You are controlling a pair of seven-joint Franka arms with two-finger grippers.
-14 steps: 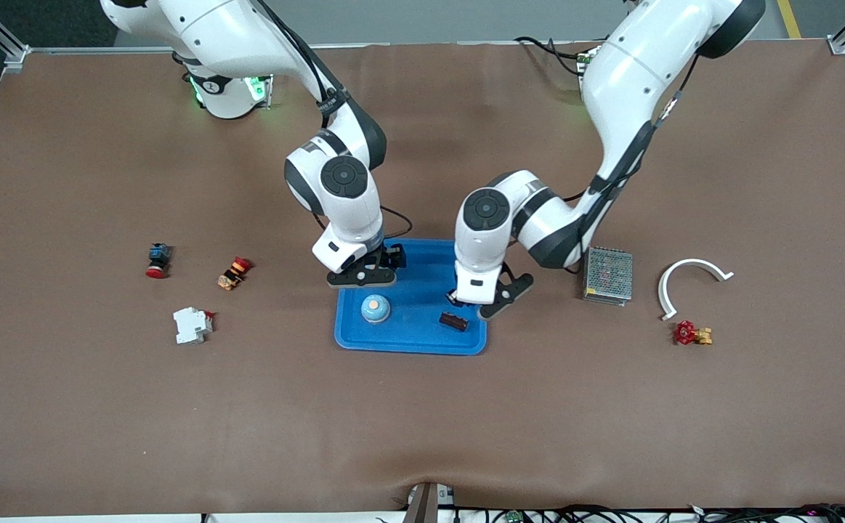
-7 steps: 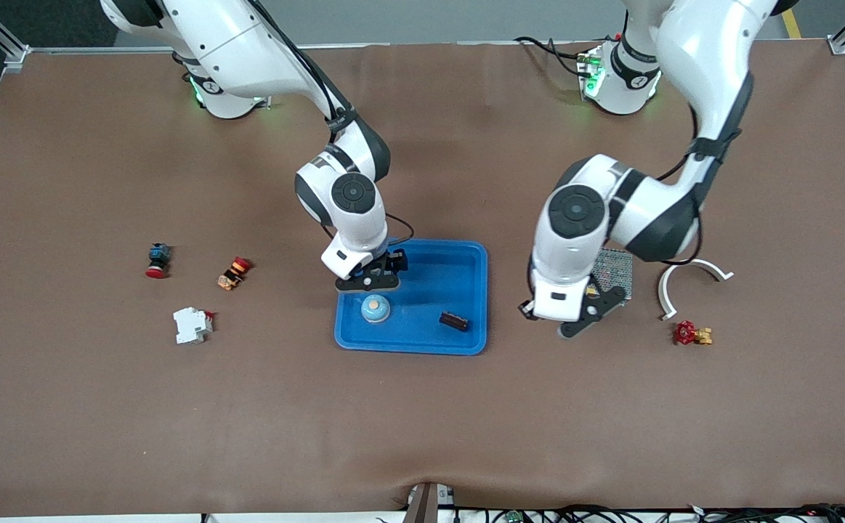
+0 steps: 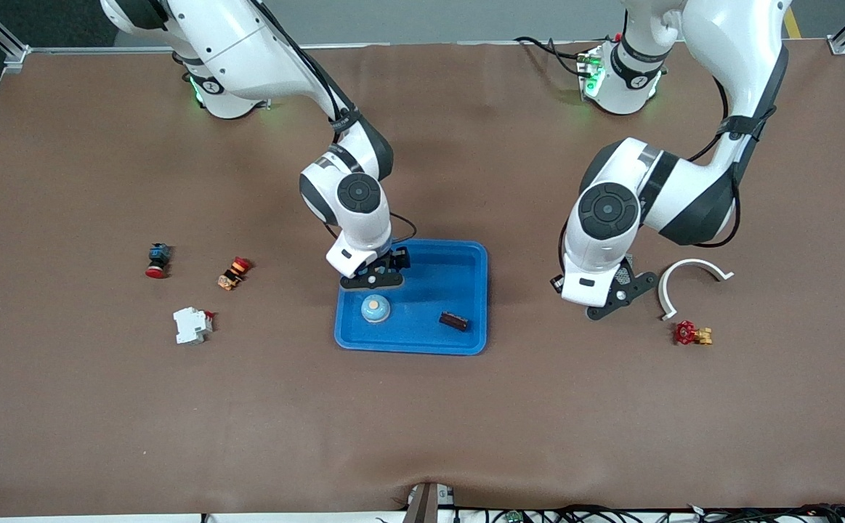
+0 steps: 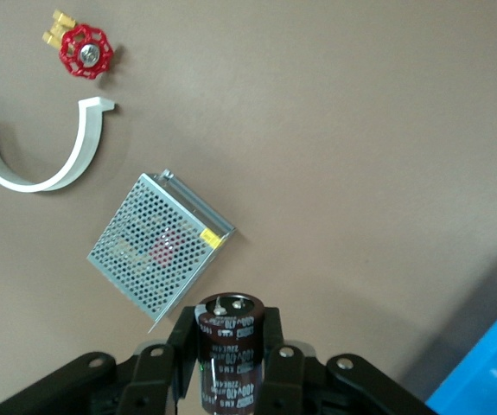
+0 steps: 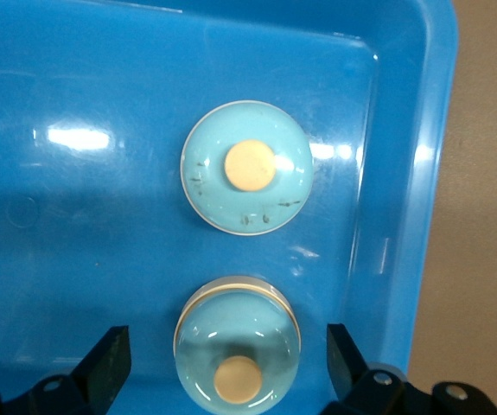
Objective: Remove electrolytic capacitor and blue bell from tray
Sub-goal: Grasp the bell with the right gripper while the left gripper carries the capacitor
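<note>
Front view: the left gripper (image 3: 613, 303) hangs over the table toward the left arm's end. The right gripper (image 3: 373, 280) hangs over the blue tray (image 3: 411, 347), which holds the bell (image 3: 375, 309) and a dark brown piece (image 3: 454, 320). Left wrist view: the left gripper's jaws are clamped on the capacitor (image 4: 228, 341), near a perforated metal box (image 4: 157, 251). Right wrist view: the right gripper's fingers (image 5: 110, 363) stand wide apart, gripping nothing, above the tray floor near the bell.

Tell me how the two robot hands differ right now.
The left gripper is shut on a capacitor; the right gripper is open, holding nothing. The left gripper is over the table by a mesh box; the right gripper is over the blue tray, above a bell. Both point down.
</note>
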